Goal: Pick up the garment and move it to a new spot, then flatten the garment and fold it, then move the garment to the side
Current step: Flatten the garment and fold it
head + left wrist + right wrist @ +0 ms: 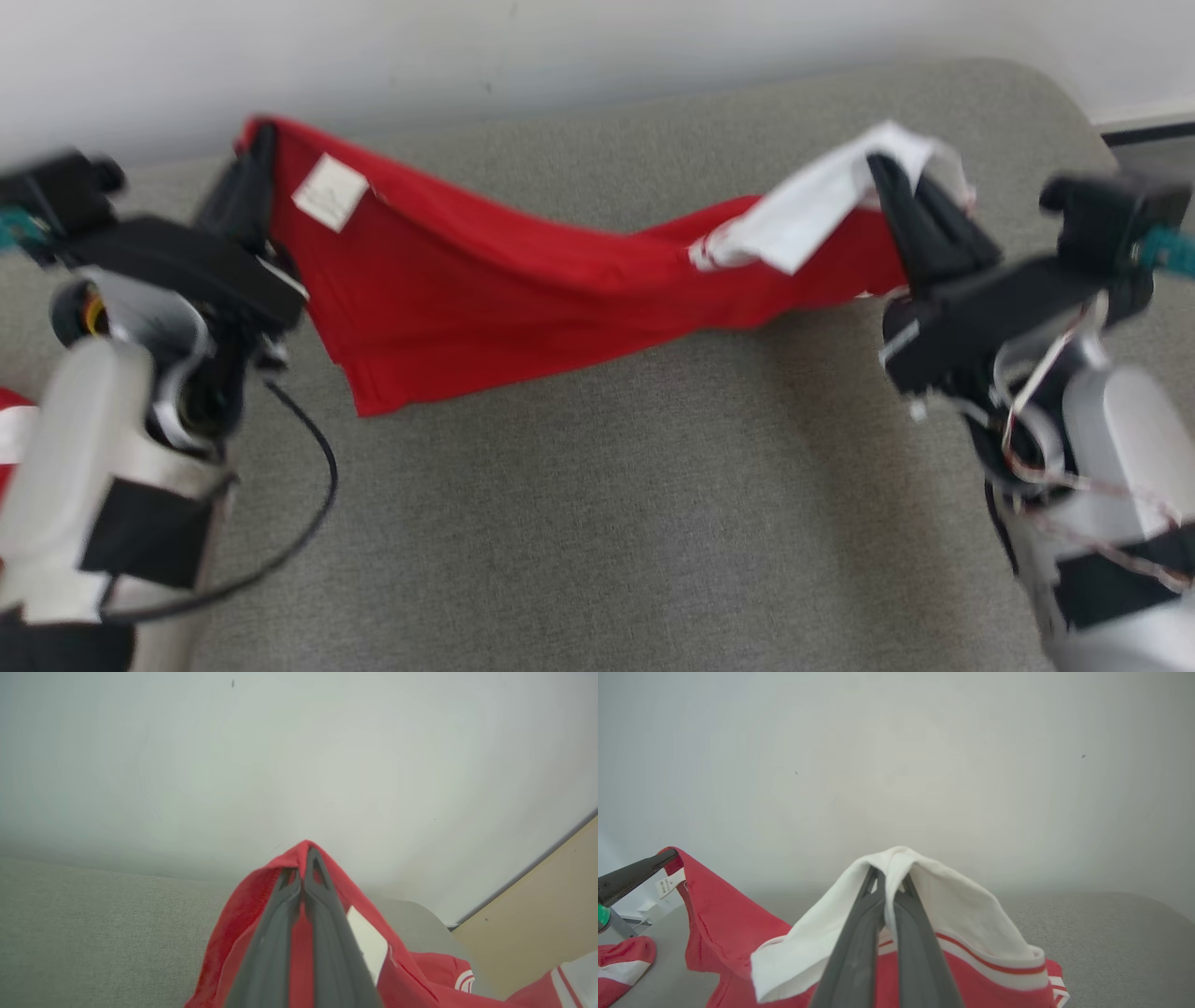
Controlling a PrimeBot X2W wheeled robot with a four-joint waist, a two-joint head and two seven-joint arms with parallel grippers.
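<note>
A red garment (485, 289) with a white trimmed end hangs stretched between my two grippers above the grey surface (607, 523). My left gripper (257, 154) is shut on its red corner near a white label (329, 191). In the left wrist view the left gripper (306, 858) pinches red cloth (243, 914) between its fingers. My right gripper (882, 173) is shut on the white end (812, 210). The right wrist view shows the right gripper (889, 875) closed on white fabric (962, 905), with the left gripper's finger (635, 875) at far left.
A pale wall (560, 47) runs close behind the grey cushion-like surface. A second red and white piece of cloth (621, 961) lies at the left, also seen at the head view's left edge. A tan panel (537, 914) stands to the right in the left wrist view.
</note>
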